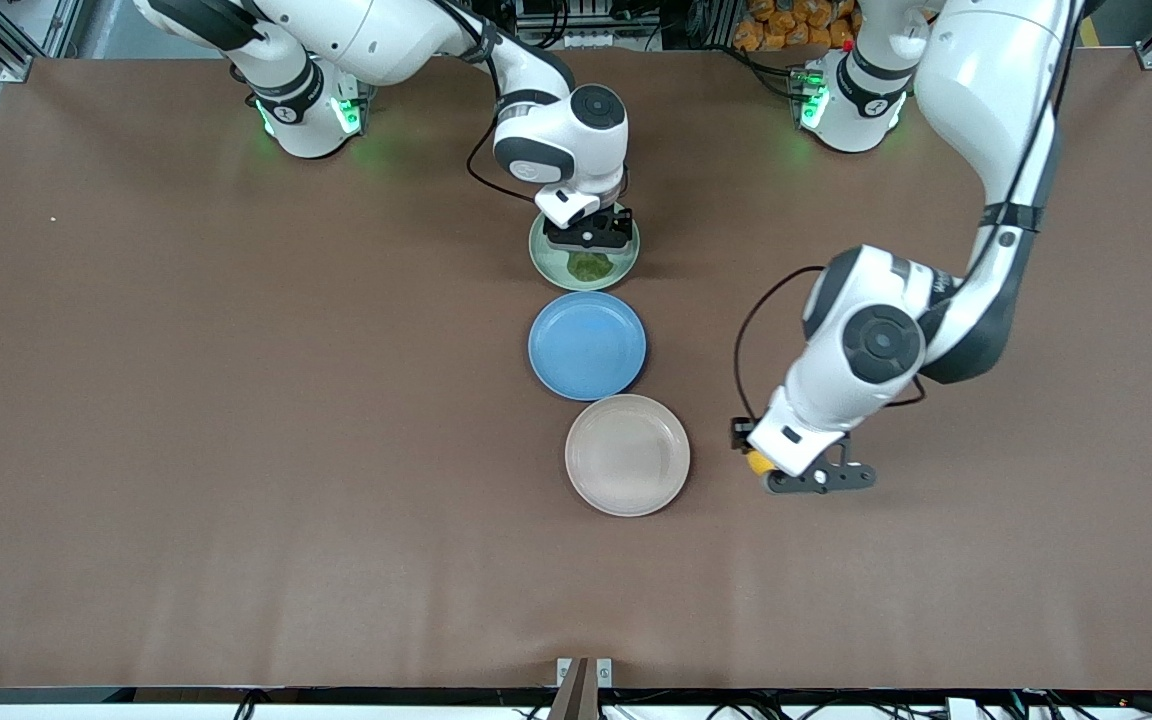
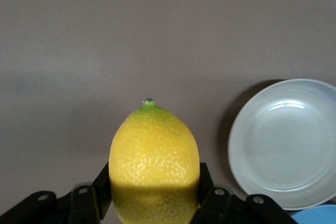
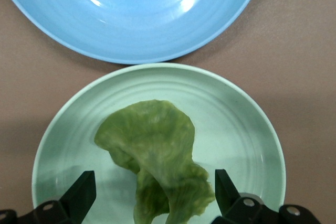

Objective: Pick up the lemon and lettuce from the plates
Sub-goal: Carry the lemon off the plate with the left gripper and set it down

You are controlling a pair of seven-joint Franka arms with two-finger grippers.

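My left gripper (image 1: 765,469) is shut on the yellow lemon (image 1: 757,462) and holds it over the bare table beside the beige-cream plate (image 1: 627,455), toward the left arm's end. In the left wrist view the lemon (image 2: 155,156) sits between both fingers (image 2: 102,184), with the empty beige plate (image 2: 286,142) off to one side. My right gripper (image 1: 588,244) is open, low over the mint green plate (image 1: 540,255). The lettuce (image 1: 589,266) lies on that plate. In the right wrist view the lettuce (image 3: 157,153) lies between my spread fingers (image 3: 79,195).
An empty blue plate (image 1: 587,345) lies between the mint and beige plates, and it also shows in the right wrist view (image 3: 131,9). The three plates form a line down the middle of the brown table (image 1: 236,400).
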